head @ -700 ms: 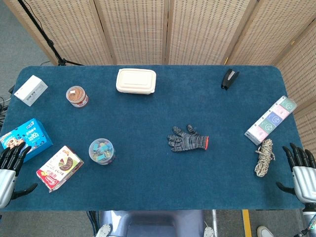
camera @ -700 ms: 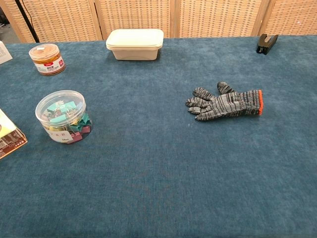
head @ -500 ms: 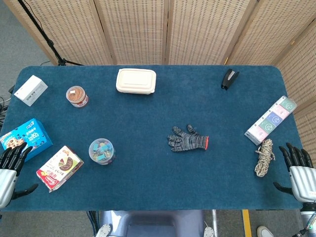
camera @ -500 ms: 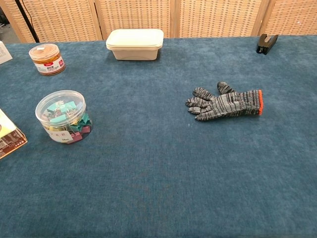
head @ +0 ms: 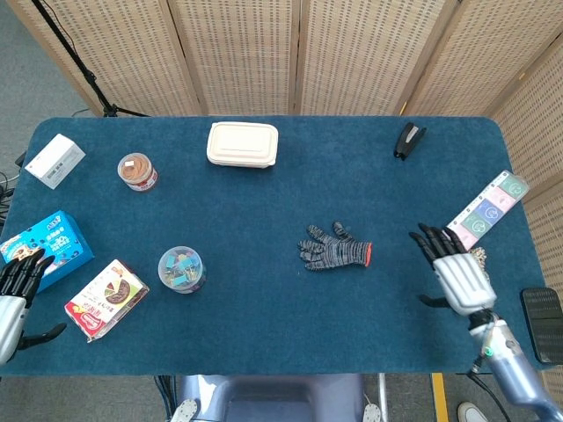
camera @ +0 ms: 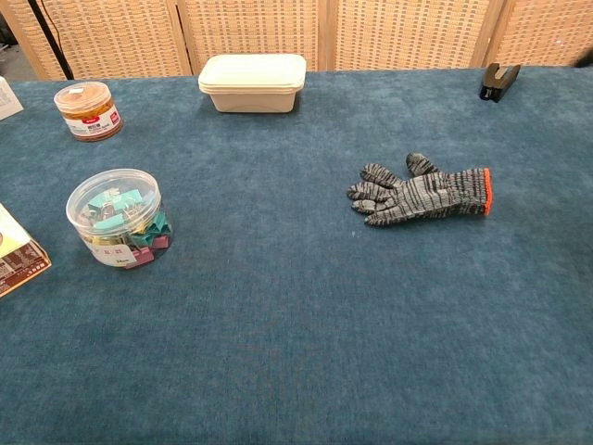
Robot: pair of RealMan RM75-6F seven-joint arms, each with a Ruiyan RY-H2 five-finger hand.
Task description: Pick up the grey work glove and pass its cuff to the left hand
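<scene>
Blue-felt table [head: 264, 334] w/ wicker screens behind: nothing done yet, whole pick + handover left to do. Right hand [head: 456, 274] hovers empty, fingers spread, near but not touching the grey work glove [head: 334, 251], which lies flat mid-table, orange cuff [camera: 486, 190] toward the robot's right side. Left hand [head: 13, 294] waits at the far edge, spread & empty, well apart.

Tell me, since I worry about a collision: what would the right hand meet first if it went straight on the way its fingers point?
Probably nothing: the right hand points up-left, passing right of the grey work glove; height unclear.
</scene>
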